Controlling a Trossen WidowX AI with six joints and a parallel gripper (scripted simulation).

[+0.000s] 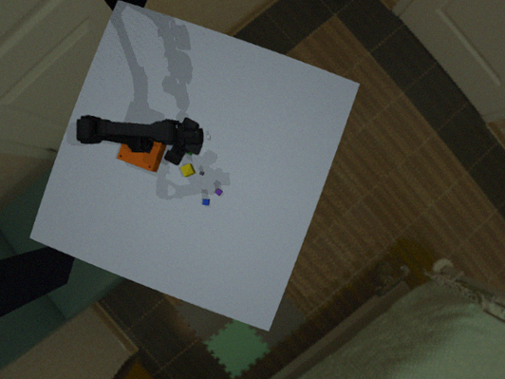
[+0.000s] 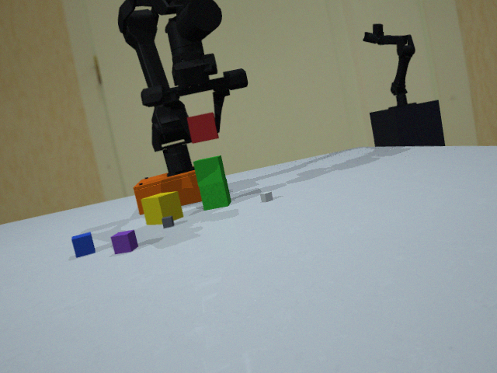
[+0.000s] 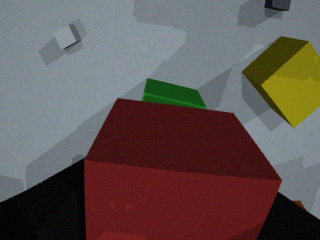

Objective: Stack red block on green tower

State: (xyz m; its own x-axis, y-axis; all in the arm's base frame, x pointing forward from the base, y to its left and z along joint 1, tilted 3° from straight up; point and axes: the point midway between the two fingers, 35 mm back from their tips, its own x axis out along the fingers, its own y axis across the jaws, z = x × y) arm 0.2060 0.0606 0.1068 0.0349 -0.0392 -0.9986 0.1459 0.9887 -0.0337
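Nearest in the exterior view, lower left of frame: small matte blue cube (image 2: 83, 244) and small matte purple cube (image 2: 124, 241), side by side but apart, on the pale grey table top (image 2: 321, 260). Just behind, tiny dark grey cube (image 2: 168, 221) sitting against the front of a larger flat-faced yellow cube (image 2: 161, 207). All sharp-edged, plain, no gloss. Probably distractors, left well short of the stacking spot.

Further back, centre-left: tall green rectangular tower (image 2: 212, 183), upright, seam hinting at two stacked blocks, standing just in front of the orange box-shaped arm base (image 2: 168, 188). Tiny light grey cube (image 2: 266, 196) to its right, apart.

Above the tower, upper centre-left: solid matte red block (image 2: 203, 127), pinched between the fingers of the black parallel-jaw gripper (image 2: 200, 120), jaws pressed on its sides. Clear gap between block underside and tower top; not touching. Held level, likely so the flat bottom lands square. Seems shifted a little left of the tower top in this view, so probably not fully centred yet. In the wrist view, red block (image 3: 176, 187) fills the lower frame, only a sliver of green tower top (image 3: 172, 94) peeking past its upper edge; yellow cube (image 3: 287, 80) at right.

Judged stage: carrying over, aligning before lowering. Risk: clipping the narrow tower sideways.

Farthest, upper right: second dark arm on a black box (image 2: 407, 122), idle-looking.
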